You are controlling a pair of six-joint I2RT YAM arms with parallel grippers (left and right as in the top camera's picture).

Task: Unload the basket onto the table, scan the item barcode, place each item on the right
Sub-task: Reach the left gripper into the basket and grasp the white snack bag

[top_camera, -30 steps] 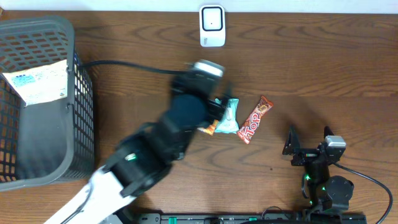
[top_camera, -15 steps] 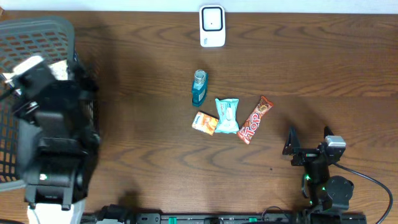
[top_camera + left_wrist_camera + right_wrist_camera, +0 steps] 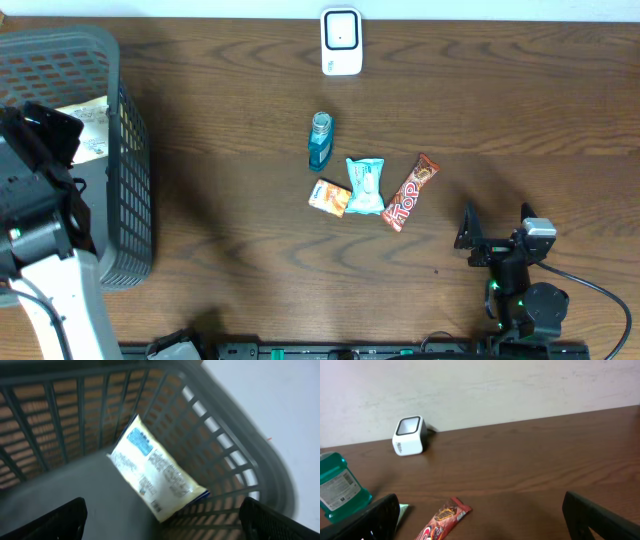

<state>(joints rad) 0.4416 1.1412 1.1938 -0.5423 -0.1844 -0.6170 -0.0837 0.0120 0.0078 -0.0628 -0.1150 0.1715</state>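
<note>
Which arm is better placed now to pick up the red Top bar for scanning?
Probably the right. The right hand stands open close to the Top bar. The left hand is open too, but it hangs over the basket, far from the bar.

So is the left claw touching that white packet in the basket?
Apart. The left wrist view shows the left gripper wide open, fingers at the bottom corners, bare basket floor between them and the white packet.
</note>
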